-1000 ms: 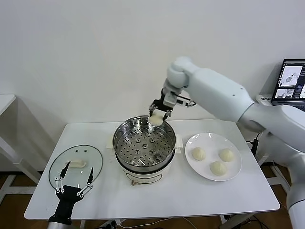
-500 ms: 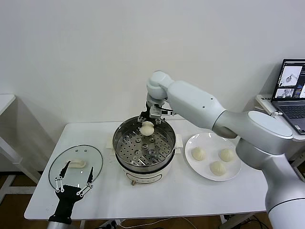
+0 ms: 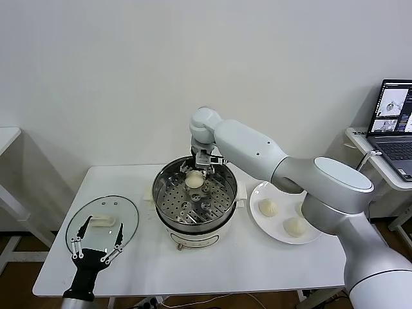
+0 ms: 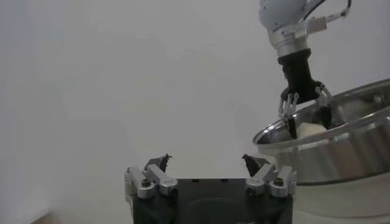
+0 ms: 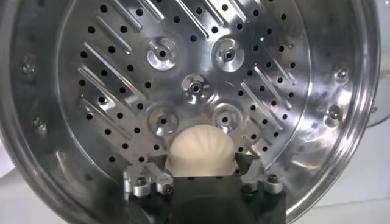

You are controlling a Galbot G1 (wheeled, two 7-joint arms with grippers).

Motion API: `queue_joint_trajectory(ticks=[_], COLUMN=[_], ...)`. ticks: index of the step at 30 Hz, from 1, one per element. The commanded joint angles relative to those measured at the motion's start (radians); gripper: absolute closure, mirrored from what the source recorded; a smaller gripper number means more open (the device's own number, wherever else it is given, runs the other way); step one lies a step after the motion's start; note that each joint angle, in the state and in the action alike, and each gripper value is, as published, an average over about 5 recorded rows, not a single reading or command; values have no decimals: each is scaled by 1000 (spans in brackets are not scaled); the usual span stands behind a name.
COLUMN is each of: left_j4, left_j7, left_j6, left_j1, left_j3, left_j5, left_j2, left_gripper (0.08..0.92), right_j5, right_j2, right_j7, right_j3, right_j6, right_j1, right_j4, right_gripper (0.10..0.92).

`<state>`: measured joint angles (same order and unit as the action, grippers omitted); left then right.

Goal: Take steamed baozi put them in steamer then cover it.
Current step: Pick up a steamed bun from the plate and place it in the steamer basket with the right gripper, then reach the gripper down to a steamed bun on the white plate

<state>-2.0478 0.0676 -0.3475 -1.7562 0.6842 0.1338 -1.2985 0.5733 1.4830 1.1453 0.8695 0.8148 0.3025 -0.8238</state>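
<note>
Bun placed on steamer tray.
Right claw [image 3: 195,169] stands open astride one bun [image 3: 194,179] resting at the steamer's [image 3: 193,222] back rim. Remaining buns [image 3: 268,207] lie on the plate [image 3: 254,193]. Left claw [image 3: 98,241] hangs open beside the lid [image 3: 125,209].

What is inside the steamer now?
One baozi sits on the perforated tray in the steamer, between the right end effector's open fingers. The arm hides part of the far rim.

Head looks down; wrist views share the steamer [image 5: 73,73].
</note>
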Motion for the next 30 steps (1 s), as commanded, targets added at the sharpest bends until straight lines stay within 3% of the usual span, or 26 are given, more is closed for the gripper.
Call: queue_joint_trajectory(ticks=[1, 6, 13, 17, 22, 30], left_j4=[-5, -1, 10, 12, 19, 19], left_j7=[1, 4, 9, 9, 9, 8], left_j6=[3, 6, 9, 9, 8, 3], left_j1=[-1, -1, 9, 15, 26, 27], left_j3=[5, 7, -9, -17, -23, -18], left_j5=[-2, 0, 4, 4, 4, 1], left_j2=[1, 7, 13, 17, 20, 22], left_gripper=[177, 177, 177, 177, 177, 177], right_j5=[-175, -530, -931, -1012, -1008, -962], right_j2=[-66, -227, -492, -622, -718, -665], right_j7=[88, 193, 178, 162, 117, 23], right_j3=[18, 100, 282, 372, 470, 485], right_j6=[-78, -321, -699, -795, -844, -859], right_j1=[56, 185, 339, 346, 275, 98], right_j4=[-111, -236, -248, -248, -240, -164], right_gripper=[203, 203, 203, 203, 203, 203])
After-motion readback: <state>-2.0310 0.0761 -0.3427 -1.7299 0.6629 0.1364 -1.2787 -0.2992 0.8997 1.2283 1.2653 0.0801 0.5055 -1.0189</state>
